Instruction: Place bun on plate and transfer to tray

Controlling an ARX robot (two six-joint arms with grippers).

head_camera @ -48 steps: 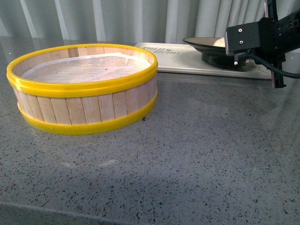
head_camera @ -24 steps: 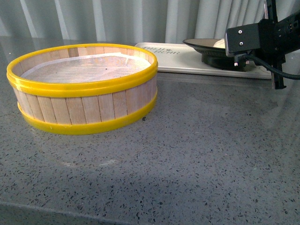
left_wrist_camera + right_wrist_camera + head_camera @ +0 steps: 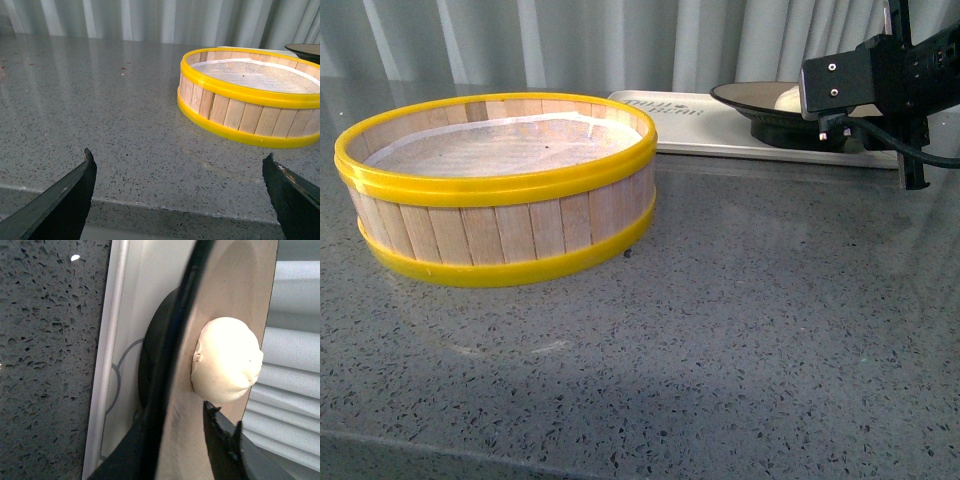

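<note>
Front view: the plate [image 3: 765, 103], carrying the bun [image 3: 787, 98], sits on the tray [image 3: 705, 128] at the far right, beside the right arm; the steamer basket [image 3: 500, 185] is empty. Compared with earlier, the plate appears slightly lower.

Left wrist view: left gripper [image 3: 180, 192] spread wide, idle, well apart.

Right wrist view: right gripper [image 3: 192, 440] pinches the plate rim just beside the bun [image 3: 227, 360].

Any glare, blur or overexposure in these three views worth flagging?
Right wrist view: the bun is blown out to near white, and the plate rim is blurred at close range. Front view: sharp, with soft sheen on the countertop. Left wrist view: the left gripper fingertips are dark silhouettes.
</note>
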